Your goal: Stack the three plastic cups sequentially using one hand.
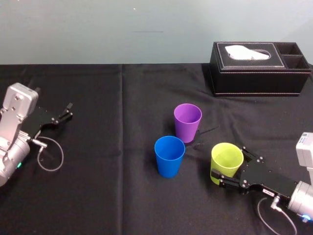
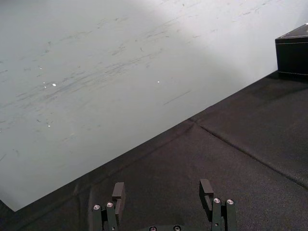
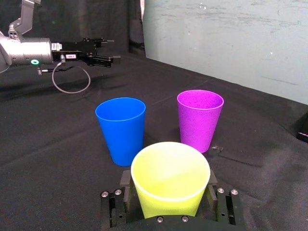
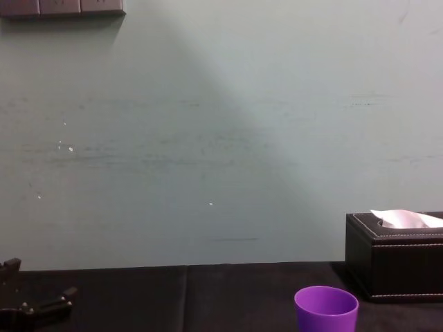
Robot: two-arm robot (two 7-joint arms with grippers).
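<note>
At near right, the right gripper (image 3: 169,185) is closing on the green cup (image 1: 227,160), fingertips mostly hidden behind it; left gripper (image 2: 162,186), far left, gapes empty.

Diffuse, moderate light; soft diagonal shadow edge across wall (image 4: 228,159).

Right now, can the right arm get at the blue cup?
Probably yes. The right pincer is closing on the green cup, and the blue cup stands close on its left with bare cloth between. The purple cup is farther back, off that line. The left pincer sits open, far left.
</note>
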